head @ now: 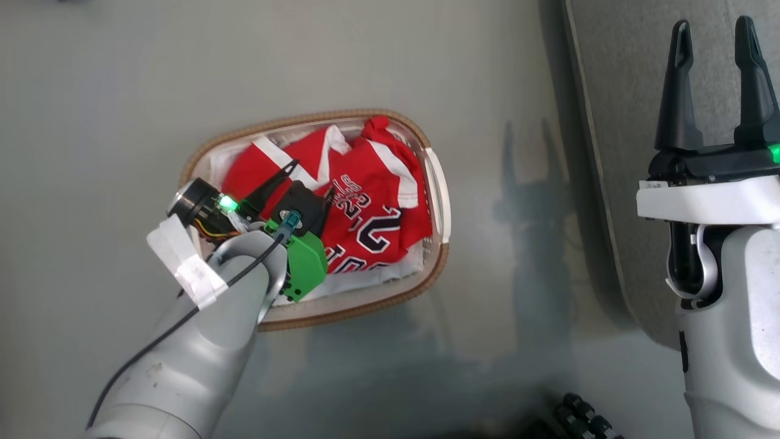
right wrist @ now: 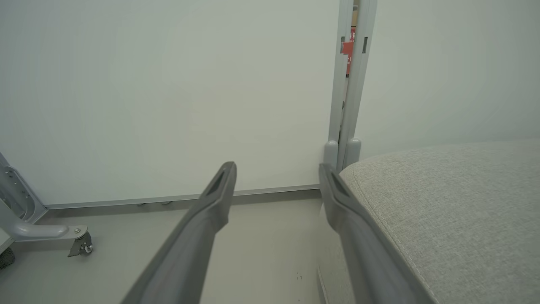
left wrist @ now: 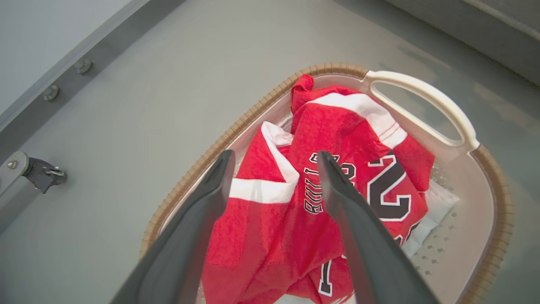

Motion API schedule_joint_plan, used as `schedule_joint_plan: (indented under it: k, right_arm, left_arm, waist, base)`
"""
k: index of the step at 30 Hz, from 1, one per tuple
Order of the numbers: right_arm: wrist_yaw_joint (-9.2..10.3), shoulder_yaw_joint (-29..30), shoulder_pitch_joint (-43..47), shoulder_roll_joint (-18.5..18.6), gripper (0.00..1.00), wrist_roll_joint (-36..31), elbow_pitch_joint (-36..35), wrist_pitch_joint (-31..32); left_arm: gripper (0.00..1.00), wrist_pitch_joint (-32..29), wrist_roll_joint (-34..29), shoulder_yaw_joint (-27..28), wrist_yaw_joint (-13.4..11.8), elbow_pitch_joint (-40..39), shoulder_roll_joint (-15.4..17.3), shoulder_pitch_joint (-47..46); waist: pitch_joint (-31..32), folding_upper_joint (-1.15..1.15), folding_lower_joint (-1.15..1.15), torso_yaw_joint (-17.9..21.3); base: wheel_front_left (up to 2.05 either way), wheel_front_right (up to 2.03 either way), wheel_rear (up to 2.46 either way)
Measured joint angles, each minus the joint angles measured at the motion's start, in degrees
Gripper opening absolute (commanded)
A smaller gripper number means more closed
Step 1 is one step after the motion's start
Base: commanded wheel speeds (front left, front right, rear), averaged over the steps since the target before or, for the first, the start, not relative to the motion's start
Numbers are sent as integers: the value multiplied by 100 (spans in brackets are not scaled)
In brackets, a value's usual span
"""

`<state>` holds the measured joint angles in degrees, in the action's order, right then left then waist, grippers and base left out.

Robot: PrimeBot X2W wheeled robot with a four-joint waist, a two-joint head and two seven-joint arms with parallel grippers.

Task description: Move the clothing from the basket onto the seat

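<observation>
left gripper [left wrist: 275, 156] hovering spread wide, gripping nothing | clothing [left wrist: 274, 236] lying bunched in the basket [left wrist: 333, 67], under and between its fingertips | right gripper [right wrist: 276, 166] waiting parted, empty, seat [right wrist: 443, 211] beside its right finger | risk: closing on a shallow fold and slipping, or snagging the white liner [left wrist: 434, 207] and dragging the light basket

Staged test lab, white partition panels [right wrist: 168, 97], castor feet [right wrist: 80, 246], plain grey floor [head: 109, 91]
</observation>
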<state>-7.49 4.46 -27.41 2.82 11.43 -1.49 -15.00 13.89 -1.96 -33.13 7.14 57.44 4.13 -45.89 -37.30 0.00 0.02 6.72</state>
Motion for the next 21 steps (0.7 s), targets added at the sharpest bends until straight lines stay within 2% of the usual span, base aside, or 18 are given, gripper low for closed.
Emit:
schedule_joint_plan:
  k: [5, 11, 14, 17, 20, 21]
  right_arm:
    - [0, -94, -105, 0, 100, 149, -25, 0]
    - [-1, -131, -142, -1, 100, 277, -13, 0]
    - [-1, -144, -149, -1, 100, 313, 2, 0]
    - [-1, -159, -152, -2, 100, 331, 8, 0]
    - [-1, -166, -153, -2, 100, 333, 14, 0]
    - [-1, -171, -153, -2, 100, 333, 18, 0]
  left_arm:
    - [100, -156, -176, -162, -22, 611, 136, -449]
    - [100, -382, -257, -200, -436, 1131, 236, -782]
    - [100, -445, -255, -203, -555, 1261, 242, -864]
    - [100, -355, -227, -190, -797, 1314, 253, -880]
    - [100, -321, -201, -177, -927, 1359, 249, -895]
    - [89, -302, -174, -174, -945, 1374, 249, -901]
  waist:
    - [-530, 0, 0, 204]
    - [-941, 0, -1, 487]
    - [-1051, 0, -1, 590]
    - [-1114, 0, -1, 651]
    - [-1123, 0, -1, 655]
    - [-1117, 0, -1, 649]
  base:
    - [0, 0, 0]
    - [0, 0, 0]
    - [0, 0, 0]
    - [0, 0, 0]
    - [0, 0, 0]
    - [0, 0, 0]
